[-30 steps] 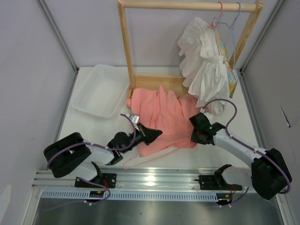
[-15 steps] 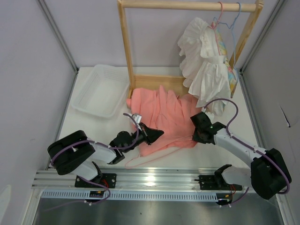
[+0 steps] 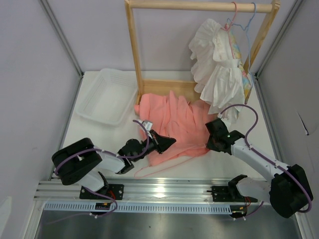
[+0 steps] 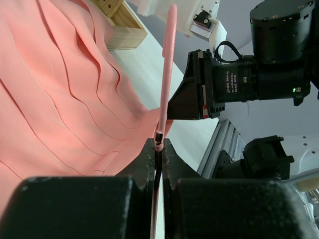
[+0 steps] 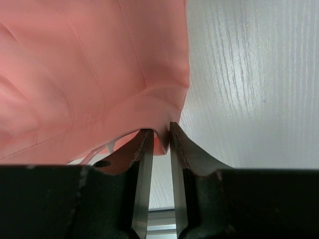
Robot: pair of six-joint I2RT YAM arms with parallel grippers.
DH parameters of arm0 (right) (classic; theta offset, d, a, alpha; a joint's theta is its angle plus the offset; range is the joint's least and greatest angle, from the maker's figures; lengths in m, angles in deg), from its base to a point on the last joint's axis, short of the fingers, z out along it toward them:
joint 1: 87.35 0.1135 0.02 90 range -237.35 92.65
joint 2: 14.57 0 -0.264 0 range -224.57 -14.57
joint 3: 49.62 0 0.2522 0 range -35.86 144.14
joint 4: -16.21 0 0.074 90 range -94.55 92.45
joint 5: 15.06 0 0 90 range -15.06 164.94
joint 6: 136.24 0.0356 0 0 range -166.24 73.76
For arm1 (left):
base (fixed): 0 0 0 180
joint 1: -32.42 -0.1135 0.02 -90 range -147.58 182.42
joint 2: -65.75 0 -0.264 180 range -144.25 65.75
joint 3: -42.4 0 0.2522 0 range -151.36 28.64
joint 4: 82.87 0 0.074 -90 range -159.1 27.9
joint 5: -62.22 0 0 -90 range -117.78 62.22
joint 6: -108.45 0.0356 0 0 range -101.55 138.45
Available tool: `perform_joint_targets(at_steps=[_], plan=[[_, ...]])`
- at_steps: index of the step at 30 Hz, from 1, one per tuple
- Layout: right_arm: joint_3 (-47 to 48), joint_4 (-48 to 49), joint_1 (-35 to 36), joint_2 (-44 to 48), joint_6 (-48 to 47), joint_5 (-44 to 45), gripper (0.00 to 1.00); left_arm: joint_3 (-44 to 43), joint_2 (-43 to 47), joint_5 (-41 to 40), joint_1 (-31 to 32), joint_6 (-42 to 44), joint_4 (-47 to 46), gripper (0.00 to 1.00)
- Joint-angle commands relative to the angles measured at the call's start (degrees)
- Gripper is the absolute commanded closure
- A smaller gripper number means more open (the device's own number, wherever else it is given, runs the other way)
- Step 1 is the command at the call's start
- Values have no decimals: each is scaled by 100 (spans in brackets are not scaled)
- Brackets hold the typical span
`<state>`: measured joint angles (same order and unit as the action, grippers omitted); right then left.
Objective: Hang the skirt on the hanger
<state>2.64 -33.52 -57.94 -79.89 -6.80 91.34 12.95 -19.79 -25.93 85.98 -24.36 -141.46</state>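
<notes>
Thin pink wire hanger [image 4: 167, 74] lies crosswise at near hem of salmon-pink pleated skirt [image 3: 174, 122].
left gripper [image 4: 158, 149] clamps hanger; right gripper [image 5: 157, 137] closing on hem; wooden rack [image 3: 133, 50] behind.

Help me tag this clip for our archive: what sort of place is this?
Likely a robotics lab test cell: plain grey walls close in a white table, two robot arms sit on an aluminium rail, and a wooden clothes rack holds garments.

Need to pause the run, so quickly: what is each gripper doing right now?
Left gripper: closed on the thin pink wire hanger.
Right gripper: closing on the hem of the salmon-pink pleated cloth skirt.
</notes>
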Motion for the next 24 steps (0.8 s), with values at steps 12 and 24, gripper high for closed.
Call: perform_joint_targets(at_steps=[12, 24], plan=[[316, -78, -137, -59, 55, 328, 70, -330, 46, 52, 84, 247, -2652, 100], [-141, 933, -313, -446, -42, -172, 95, -471, -77, 9, 84, 273, -2652, 100]])
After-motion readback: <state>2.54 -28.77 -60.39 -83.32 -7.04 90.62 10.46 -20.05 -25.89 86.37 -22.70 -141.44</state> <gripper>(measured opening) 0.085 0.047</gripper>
